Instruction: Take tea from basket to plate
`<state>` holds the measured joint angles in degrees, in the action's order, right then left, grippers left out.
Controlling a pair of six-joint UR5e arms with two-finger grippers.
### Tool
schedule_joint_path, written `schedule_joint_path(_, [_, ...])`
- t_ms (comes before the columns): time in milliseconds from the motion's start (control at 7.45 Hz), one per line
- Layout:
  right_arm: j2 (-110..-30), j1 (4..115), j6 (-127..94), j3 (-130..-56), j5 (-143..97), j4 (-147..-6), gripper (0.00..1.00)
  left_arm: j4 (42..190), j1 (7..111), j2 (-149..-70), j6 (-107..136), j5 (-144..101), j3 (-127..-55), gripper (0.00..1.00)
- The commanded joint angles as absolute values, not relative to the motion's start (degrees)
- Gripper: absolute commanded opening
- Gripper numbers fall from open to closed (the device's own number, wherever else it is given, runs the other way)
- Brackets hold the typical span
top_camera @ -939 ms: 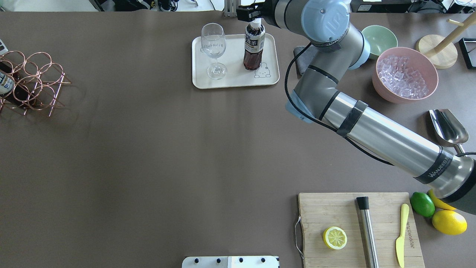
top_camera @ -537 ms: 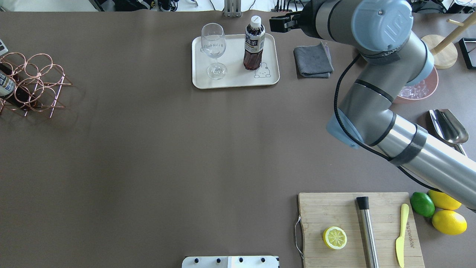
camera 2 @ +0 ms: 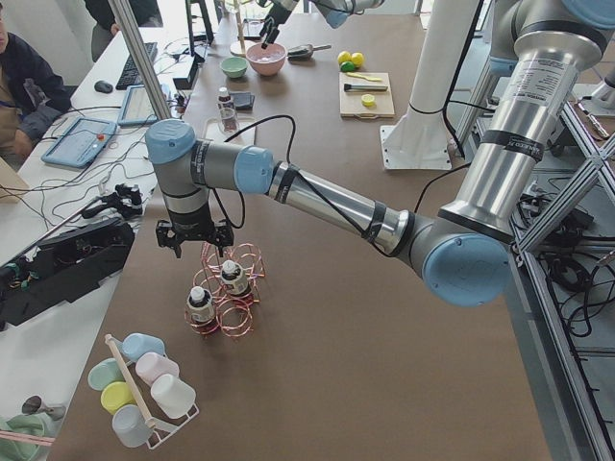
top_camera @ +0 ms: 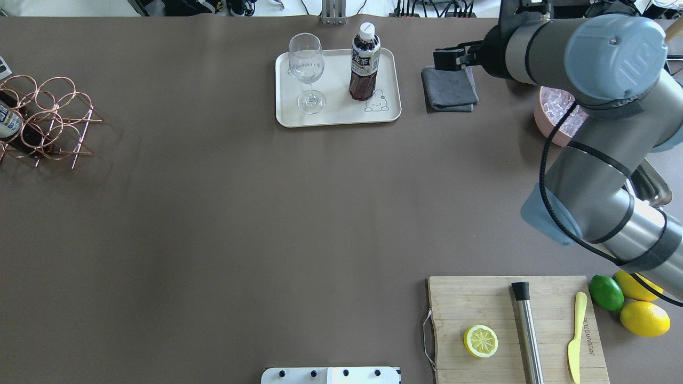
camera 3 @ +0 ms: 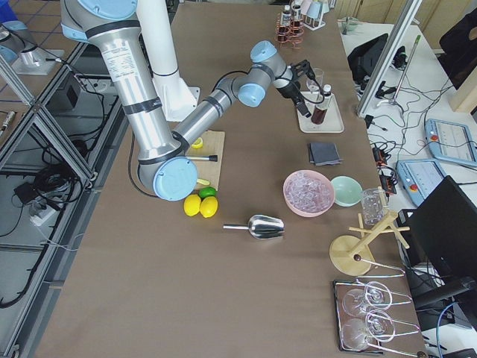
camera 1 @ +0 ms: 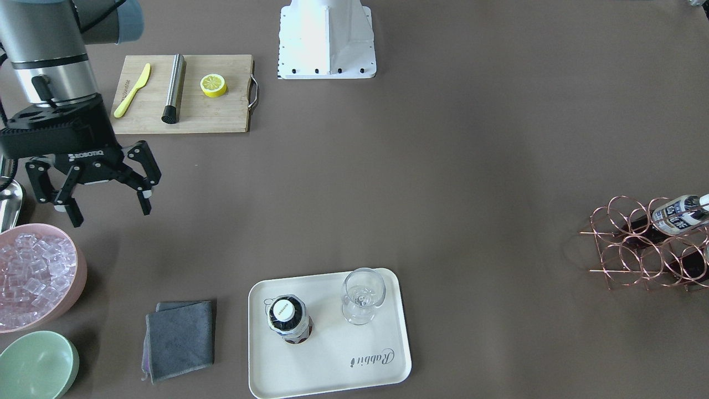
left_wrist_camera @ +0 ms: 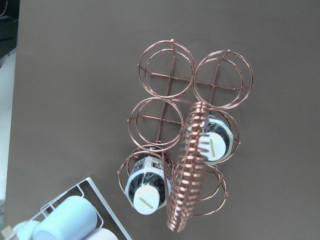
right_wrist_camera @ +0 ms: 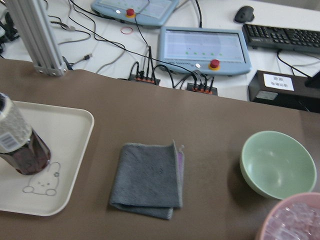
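One tea bottle stands upright on the cream plate, next to the rabbit drawing; it also shows in the front view and the right wrist view. My right gripper is open and empty, raised above the table right of the plate, over the grey cloth. The copper basket at the far left holds two more bottles. My left gripper hovers above the basket; it is open.
A wine glass stands on the plate left of the bottle. A pink bowl of ice and a green bowl sit beyond the cloth. A cutting board with a lemon half lies near the robot base.
My right gripper has drawn away from above the bottle's cap and swung to the right, past the plate. The bottle stays standing on the plate.
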<state>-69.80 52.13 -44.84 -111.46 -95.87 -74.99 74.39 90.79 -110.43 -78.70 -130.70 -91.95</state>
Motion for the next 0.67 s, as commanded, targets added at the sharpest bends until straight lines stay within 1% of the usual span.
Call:
schedule_joint_path(0, [-73.9, 63.7, -43.7, -111.5, -113.1, -91.4, 1.0, 70.8, 96.4, -110.1, -64.5, -132.7, -92.3, 0.98])
schedule_joint_path(134, [-77.9, 67.6, -39.2, -112.2, -115.6, -92.0, 1.0, 70.7, 98.1, -109.3, -54.3, -134.5, -92.0, 0.98])
schedule_joint_path(268, [-82.8, 72.5, -25.7, -113.3, -117.7, -95.1, 1.0, 70.8, 99.0, -107.5, -45.0, -136.0, -91.8, 0.98])
schedule_joint_path(537, [-84.0, 82.3, -3.5, -113.7, -121.0, -107.7, 1.0, 71.4, 99.4, -103.6, -29.1, -136.4, -90.9, 0.98])
